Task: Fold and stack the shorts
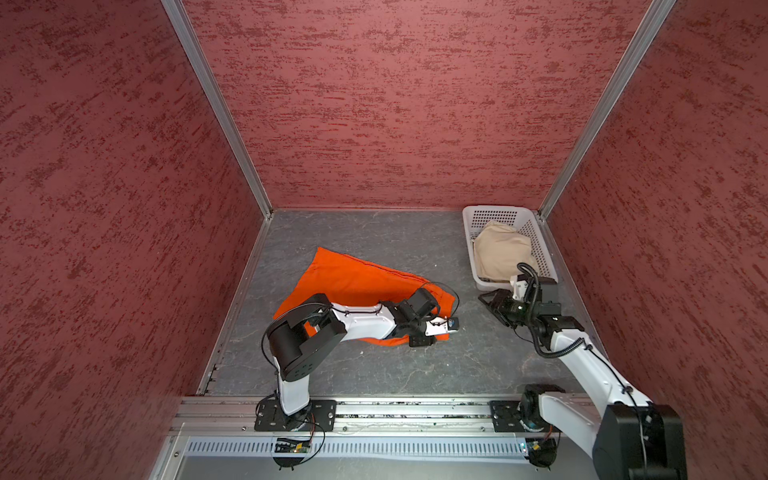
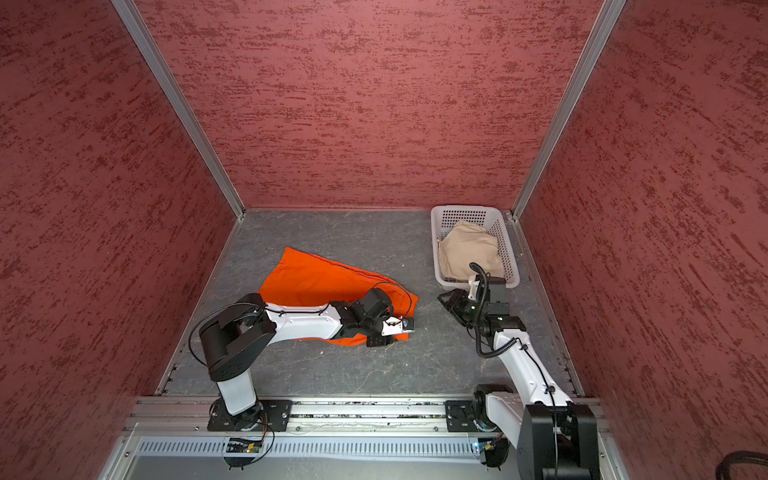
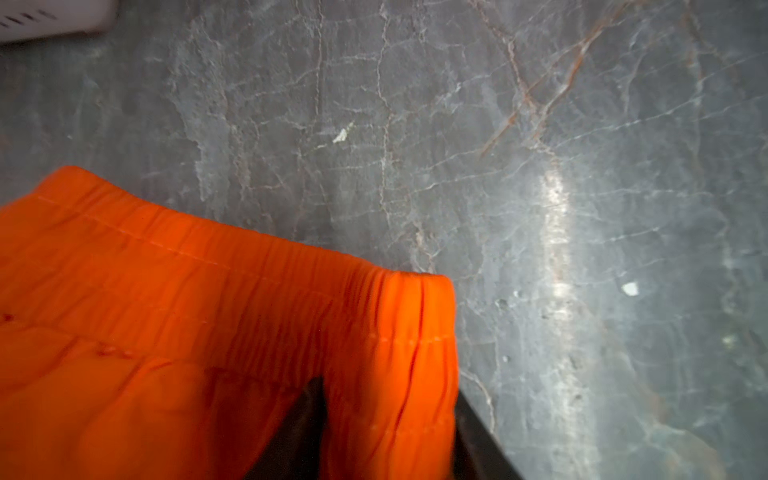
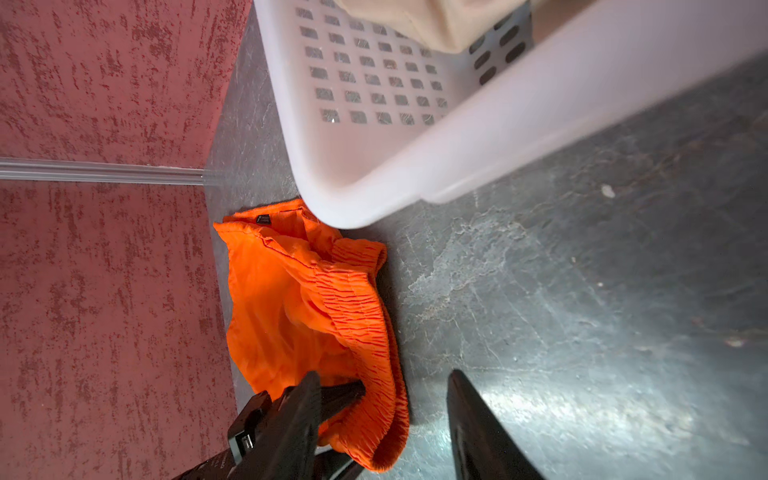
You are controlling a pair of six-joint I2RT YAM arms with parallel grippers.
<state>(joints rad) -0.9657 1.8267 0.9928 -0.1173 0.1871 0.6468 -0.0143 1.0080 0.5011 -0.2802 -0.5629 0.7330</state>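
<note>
The orange shorts (image 1: 357,278) (image 2: 320,278) lie crumpled on the grey marbled table in both top views. My left gripper (image 1: 432,338) (image 3: 390,399) is at their near right corner, closing on the gathered waistband (image 3: 257,291), which fills the space between its fingers. My right gripper (image 1: 488,299) (image 4: 384,382) hovers open just right of the shorts, beside the basket, holding nothing. The waistband (image 4: 365,332) lies beyond its fingers. The beige shorts (image 1: 500,253) (image 2: 467,249) (image 4: 415,16) sit bunched in the basket.
A white perforated basket (image 1: 490,209) (image 2: 461,208) (image 4: 415,166) stands in the back right corner against the right wall. Red textured walls close in the table on three sides. Bare table surface (image 1: 374,374) lies in front of the shorts.
</note>
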